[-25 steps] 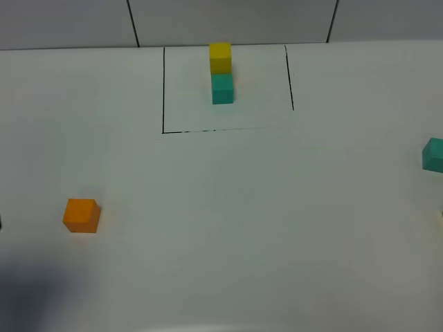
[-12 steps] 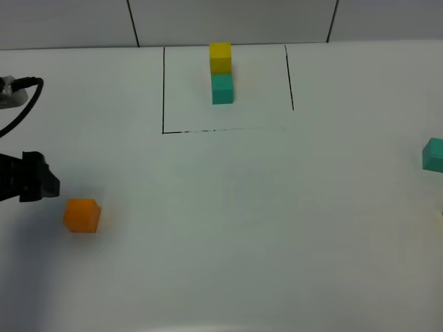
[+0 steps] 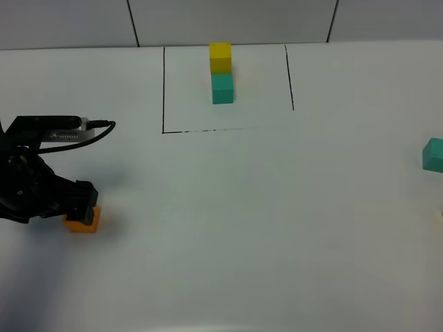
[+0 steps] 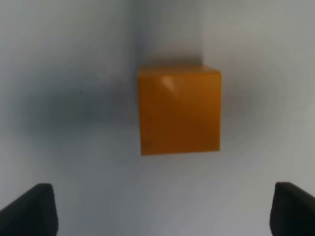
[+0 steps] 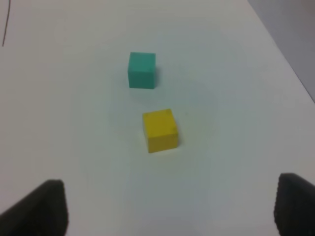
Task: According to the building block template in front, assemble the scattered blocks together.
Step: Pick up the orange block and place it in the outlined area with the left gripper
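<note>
While the wide white bench (image 3: 277, 228) carries everything in sight, the black left tool (image 3: 82, 206) hangs low over it well apart from the building block template (image 3: 221, 73), off to the template's left and on the nearer side of the high view. Its two dark fingertips (image 4: 29, 212) are spread wide and released, with nothing between them. The right tool (image 5: 170, 209) shows only in its own wrist view. It is likewise spread and empty, its blurred fingertips far apart above bare bench, and its place relative to the template cannot be told. A thin black-lined rectangle (image 3: 164, 90) drawn on the bench frames the template on three sides. The template is a yellow matte cube joined to a teal matte cube, the yellow one farther back and the teal one nearer, the two touching face to face. Of the scattered blocks, the loose orange matte cube (image 4: 179, 110) sits flat on the bench under the tip of the left tool, far left of the template and nearer the camera, ungripped and lying just beyond the fingertips in the wrist view. The loose teal matte cube (image 5: 141, 70) rests far to the template's right, at the edge of the high view. The loose yellow matte cube (image 5: 160, 130) lies on that same side, apart from the teal one and turned slightly askew.
</note>
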`<state>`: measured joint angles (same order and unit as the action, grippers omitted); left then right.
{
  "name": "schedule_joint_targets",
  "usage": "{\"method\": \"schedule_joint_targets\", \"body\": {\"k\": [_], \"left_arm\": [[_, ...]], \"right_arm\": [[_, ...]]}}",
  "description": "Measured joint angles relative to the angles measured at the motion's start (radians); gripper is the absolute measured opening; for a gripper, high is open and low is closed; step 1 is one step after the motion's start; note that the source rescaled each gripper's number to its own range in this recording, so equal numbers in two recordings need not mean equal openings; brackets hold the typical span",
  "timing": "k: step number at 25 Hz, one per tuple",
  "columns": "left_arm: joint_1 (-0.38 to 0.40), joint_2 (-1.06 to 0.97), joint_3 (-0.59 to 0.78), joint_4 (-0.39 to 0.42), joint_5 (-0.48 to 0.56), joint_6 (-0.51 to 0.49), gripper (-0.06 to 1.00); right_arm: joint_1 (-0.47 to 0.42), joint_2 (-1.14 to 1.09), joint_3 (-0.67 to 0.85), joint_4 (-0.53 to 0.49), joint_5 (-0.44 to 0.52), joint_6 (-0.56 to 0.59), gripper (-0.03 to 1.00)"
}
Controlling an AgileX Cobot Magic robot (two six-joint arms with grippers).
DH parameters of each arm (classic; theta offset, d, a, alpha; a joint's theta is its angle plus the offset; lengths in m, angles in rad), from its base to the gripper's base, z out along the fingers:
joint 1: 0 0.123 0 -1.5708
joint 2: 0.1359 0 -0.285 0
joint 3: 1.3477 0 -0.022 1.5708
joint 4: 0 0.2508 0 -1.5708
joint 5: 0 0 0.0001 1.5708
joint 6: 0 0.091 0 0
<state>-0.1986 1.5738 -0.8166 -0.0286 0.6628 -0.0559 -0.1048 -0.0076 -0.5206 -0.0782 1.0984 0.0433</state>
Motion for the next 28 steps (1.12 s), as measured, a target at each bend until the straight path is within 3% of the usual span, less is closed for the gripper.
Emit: {"method": "schedule_joint_targets", "body": {"k": [12, 25, 28], "left_arm": [[-0.003, 0.136, 0.000, -0.010, -0.106, -0.009, 0.88], [-0.003, 0.200, 0.000, -0.011, -0.167, -0.009, 0.54], [-0.003, 0.200, 0.000, -0.010, -0.175, -0.009, 0.35]], "right_arm": [[0.000, 0.000, 0.000, 0.000, 0.000, 0.000, 0.77], [0.000, 0.000, 0.000, 0.000, 0.000, 0.000, 0.77], [0.000, 0.000, 0.000, 0.000, 0.000, 0.001, 0.77]]}}
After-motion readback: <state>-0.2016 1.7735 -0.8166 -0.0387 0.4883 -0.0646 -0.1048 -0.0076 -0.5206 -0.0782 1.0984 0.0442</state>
